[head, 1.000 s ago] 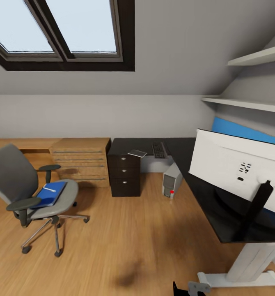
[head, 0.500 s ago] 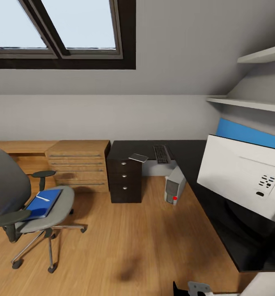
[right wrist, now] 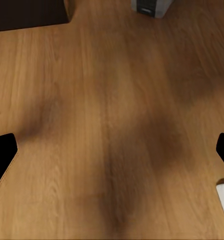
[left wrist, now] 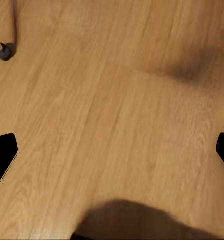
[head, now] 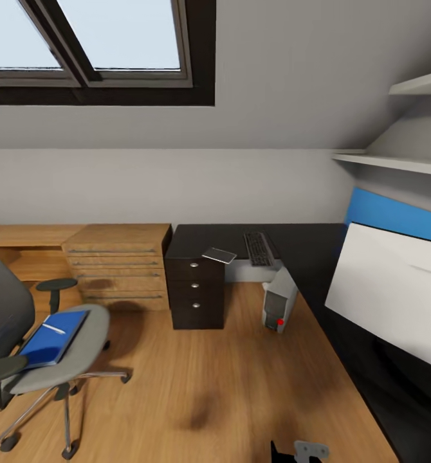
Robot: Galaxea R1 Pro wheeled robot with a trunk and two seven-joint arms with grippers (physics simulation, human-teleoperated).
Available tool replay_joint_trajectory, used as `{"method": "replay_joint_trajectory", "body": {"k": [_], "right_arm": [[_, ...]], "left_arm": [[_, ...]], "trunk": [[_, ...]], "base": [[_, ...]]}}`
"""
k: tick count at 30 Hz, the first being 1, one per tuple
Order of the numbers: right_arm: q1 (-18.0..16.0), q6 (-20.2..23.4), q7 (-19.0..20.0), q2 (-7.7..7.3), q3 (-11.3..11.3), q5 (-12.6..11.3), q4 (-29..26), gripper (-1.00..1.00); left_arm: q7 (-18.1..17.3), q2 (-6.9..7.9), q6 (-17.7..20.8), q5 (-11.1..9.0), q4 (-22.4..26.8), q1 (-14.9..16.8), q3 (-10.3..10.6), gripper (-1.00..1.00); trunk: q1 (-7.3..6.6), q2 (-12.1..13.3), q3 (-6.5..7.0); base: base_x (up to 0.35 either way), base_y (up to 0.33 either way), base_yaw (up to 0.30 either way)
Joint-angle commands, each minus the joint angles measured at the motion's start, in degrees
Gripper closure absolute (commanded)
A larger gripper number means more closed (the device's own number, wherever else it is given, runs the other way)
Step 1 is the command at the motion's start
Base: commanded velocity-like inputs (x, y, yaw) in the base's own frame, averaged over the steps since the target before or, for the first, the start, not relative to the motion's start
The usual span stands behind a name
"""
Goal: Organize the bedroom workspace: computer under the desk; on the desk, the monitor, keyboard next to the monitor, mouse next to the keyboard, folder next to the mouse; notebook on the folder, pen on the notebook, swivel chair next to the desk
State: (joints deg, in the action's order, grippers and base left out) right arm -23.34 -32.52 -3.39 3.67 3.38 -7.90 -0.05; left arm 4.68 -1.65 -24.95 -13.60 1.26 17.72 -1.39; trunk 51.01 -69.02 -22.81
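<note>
Folder off to our left, both claws empty over bare floor

We see the blue folder (head: 48, 335) lying flat on the swivel chair (head: 61, 350) seat (pen (head: 53, 328) on top), long axis running away from us; left claw (left wrist: 112, 150) nearer, right claw (right wrist: 112, 150) likewise spread wide, holding nothing.

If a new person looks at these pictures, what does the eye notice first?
First comes the big skylight window at the top of the head view. Next is the bright blue folder with a white pen on it, lying on the seat of the swivel chair at left. At right, the monitor shows its white back.
</note>
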Motion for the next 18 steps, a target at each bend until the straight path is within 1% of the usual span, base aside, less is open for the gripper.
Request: {"method": "replay_joint_trajectory", "body": {"k": [1, 14, 18], "right_arm": [[-0.04, -0.18, -0.13, 0.00, 0.40, -0.45, 0.05, -1.00], [-0.04, -0.18, -0.12, 0.02, 0.40, -0.45, 0.09, -1.00], [-0.04, -0.18, -0.18, 0.02, 0.40, -0.45, 0.12, -1.00]], "left_arm": [[0.15, -0.02, -0.17, 0.07, -0.03, 0.04, -0.11, -1.00], [0.15, -0.02, -0.13, 0.07, -0.03, 0.04, -0.11, -1.00], [0.14, -0.02, -0.13, 0.07, -0.03, 0.04, -0.11, -1.00]], "trunk": [[0.04, -0.03, -0.06], [0.04, -0.03, -0.06], [0.04, -0.03, -0.06]], "base": [[0.332, 0.144, 0.000], [0.306, 0.198, 0.000], [0.305, 0.143, 0.000]]}}
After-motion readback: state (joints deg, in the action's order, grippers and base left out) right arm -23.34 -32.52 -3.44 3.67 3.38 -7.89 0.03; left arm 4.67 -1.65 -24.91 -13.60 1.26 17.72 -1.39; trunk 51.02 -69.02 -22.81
